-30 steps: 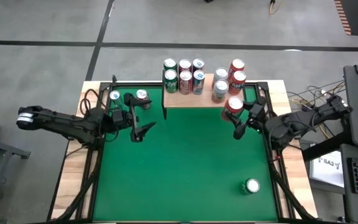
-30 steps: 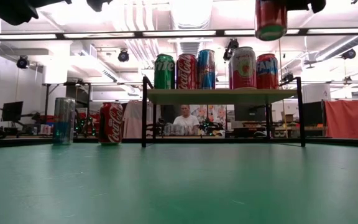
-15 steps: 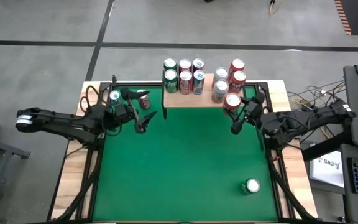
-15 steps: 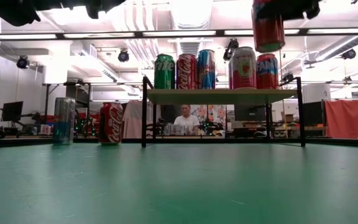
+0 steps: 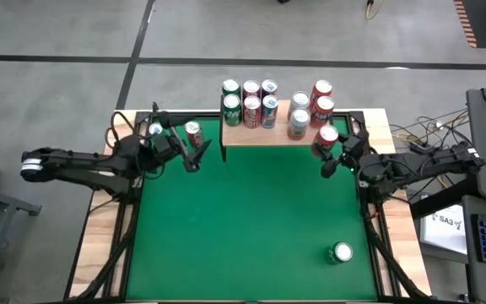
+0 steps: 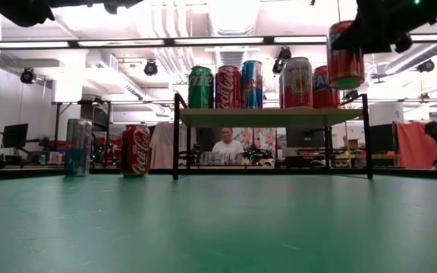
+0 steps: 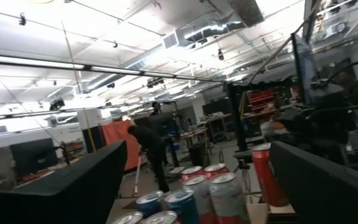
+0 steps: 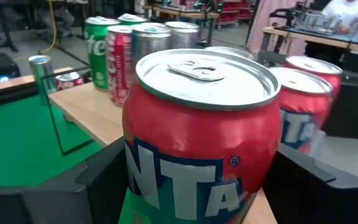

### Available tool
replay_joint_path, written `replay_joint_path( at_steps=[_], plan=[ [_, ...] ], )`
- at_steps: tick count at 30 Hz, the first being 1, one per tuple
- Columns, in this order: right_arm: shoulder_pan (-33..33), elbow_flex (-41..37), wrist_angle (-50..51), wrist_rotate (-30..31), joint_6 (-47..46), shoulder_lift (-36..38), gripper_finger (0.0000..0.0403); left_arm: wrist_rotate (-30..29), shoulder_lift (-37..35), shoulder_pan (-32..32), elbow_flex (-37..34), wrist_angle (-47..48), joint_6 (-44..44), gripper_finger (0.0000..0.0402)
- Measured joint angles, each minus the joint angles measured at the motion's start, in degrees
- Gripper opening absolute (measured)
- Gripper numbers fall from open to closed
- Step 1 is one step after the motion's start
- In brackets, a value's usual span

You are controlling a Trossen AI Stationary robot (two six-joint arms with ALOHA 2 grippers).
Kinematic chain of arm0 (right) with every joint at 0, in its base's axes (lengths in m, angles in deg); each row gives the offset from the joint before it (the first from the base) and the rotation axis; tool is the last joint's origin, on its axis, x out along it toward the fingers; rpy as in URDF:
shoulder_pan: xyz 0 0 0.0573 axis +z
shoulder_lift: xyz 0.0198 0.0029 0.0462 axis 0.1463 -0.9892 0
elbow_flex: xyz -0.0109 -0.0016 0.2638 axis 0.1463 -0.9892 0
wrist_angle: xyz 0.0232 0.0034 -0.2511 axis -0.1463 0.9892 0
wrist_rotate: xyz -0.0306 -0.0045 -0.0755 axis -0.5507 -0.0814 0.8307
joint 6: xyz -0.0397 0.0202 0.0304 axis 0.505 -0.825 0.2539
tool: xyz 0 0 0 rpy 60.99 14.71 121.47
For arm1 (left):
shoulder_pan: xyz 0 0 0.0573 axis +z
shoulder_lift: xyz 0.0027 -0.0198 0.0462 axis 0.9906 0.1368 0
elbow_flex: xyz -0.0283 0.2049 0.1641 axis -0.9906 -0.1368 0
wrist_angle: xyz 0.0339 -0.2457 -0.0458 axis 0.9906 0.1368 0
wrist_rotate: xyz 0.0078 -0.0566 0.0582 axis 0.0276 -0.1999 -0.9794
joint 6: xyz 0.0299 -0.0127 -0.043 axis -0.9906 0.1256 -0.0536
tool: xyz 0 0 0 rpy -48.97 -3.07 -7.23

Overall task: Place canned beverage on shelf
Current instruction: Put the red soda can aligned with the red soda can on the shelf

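Since the earlier frame, the right gripper carried its red can toward 1 o'clock, from over the green table to the right end of the shelf. Its fingers were clamped on that can, held above board height beside the cans already stored. Release remained outstanding. The left gripper hung with fingers spread, empty, near a loose can at 10 o'clock. One green can stood at 5 o'clock, unplaced.

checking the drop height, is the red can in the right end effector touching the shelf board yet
Apart. In the low view the red can hangs with its base above the shelf top, a clear gap beneath it, held by the right end effector.
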Motion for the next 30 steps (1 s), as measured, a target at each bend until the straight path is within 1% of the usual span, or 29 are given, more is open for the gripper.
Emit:
replay_joint_path(
  at_steps=[3,8,11,15,20,23,27,30],
  plan=[
    [-0.02,-1.6,-0.02,1.0,-0.8,1.56,0.0285,-0.01,0.0,1.75,0.01,-0.4,0.17,0.0378],
    [-0.03,-3.57,0.0,5.07,-2.23,2.24,0.0285,0.06,0.74,5.47,0.77,-2.59,1.56,0.0378],
    [-0.04,-3.86,-0.09,5.39,-4.08,2.19,0.0285,1.02,1.99,7.66,1.27,-2.65,1.56,0.0378],
    [-0.21,-3.95,-1.65,7.59,-5.85,1.51,0.0285,1.67,4.32,10.12,1.69,-3.36,1.55,0.0378],
    [-0.85,-3.97,-3.22,7.73,-6.24,-0.45,0.0285,2.17,6.53,11.88,1.74,-7.24,1.1,0.0378],
    [-1.2,-3.97,-5.43,7.72,-7.53,-2.81,0.0285,2.66,7.22,12.58,1.74,-7.49,0.58,0.0377],
    [-2.11,-4.02,-6.04,7.69,-7.36,-6.28,0.0285,2.66,7.6,13.2,1.78,-7.53,0.16,0.0377],
    [-3.23,-3.97,-6.02,8.87,-7.37,-8.34,0.0285,2.67,7.72,13.27,1.96,-7.53,0.1,0.0377]
  ],
)
